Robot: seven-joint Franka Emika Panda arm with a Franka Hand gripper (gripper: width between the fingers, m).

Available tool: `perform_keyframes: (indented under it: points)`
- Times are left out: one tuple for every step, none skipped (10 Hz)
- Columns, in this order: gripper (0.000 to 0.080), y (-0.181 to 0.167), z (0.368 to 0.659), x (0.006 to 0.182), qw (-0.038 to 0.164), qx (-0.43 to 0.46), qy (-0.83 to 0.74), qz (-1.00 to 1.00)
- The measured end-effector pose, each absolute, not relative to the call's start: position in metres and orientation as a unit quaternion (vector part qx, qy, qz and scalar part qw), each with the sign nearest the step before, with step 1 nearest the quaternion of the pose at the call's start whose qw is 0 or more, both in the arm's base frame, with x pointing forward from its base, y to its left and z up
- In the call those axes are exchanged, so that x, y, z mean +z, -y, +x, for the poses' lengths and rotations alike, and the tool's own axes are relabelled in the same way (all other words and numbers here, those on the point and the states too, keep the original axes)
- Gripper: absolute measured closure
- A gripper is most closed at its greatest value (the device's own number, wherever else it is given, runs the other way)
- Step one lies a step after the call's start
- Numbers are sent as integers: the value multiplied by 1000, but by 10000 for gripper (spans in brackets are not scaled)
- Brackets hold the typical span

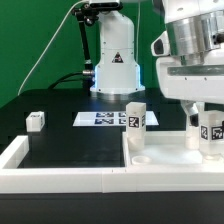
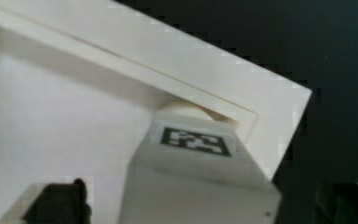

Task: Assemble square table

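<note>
Slab (image 1: 175,152) is found flat on the desk (image 1: 70,138), at the exterior view's right, set into the corner of the border wall (image 1: 60,172). Left leg (image 1: 135,117) is stood upright on the slab, with an unfilled corner hole (image 1: 140,158) just in front of it. Right leg (image 1: 210,130) is also upright, directly beneath the arm's wrist. Loose leg (image 1: 36,121) is left well apart, at the exterior view's left. A fourth is upright on the slab, close by the right leg.

Key relation: the right leg's long axis is upright and in line with the approach from above. In the wrist view it runs from between the fingers (image 2: 60,200) down to the slab. One dark finger is seen standing apart from that leg, with slab showing between; the other is lost against the dark ground. The fingers are therefore judged spread, with nothing gripped. Closing squarely across the leg is judged the next need.
</note>
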State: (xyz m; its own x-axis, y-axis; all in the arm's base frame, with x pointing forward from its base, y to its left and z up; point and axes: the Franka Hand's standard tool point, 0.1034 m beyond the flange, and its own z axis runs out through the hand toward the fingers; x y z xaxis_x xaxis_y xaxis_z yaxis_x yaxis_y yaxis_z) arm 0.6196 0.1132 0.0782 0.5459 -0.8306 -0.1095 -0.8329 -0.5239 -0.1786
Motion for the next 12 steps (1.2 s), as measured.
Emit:
perform_keyframes:
  points:
    - [153,-113,619,78,105,1,-437,-893]
    - [151,-115,618,77,104,-4,-390,-915]
    - [151,-115,618,77,102,-8,-352,-931]
    - [151,-116,618,77,96,-13,-316,-944]
    - [151,-118,617,77,88,-19,-264,-960]
    - [151,-121,617,77,81,-23,-224,-971]
    - [151,-123,616,77,78,-25,-202,-976]
    - [151,-123,616,77,71,-30,-145,-986]
    - [151,-122,616,77,67,-34,-107,-991]
    - [151,-122,616,77,64,-36,-70,-995]
    - [151,-122,615,76,62,-38,-36,-997]
    - [151,-120,616,76,61,-40,2,-997]
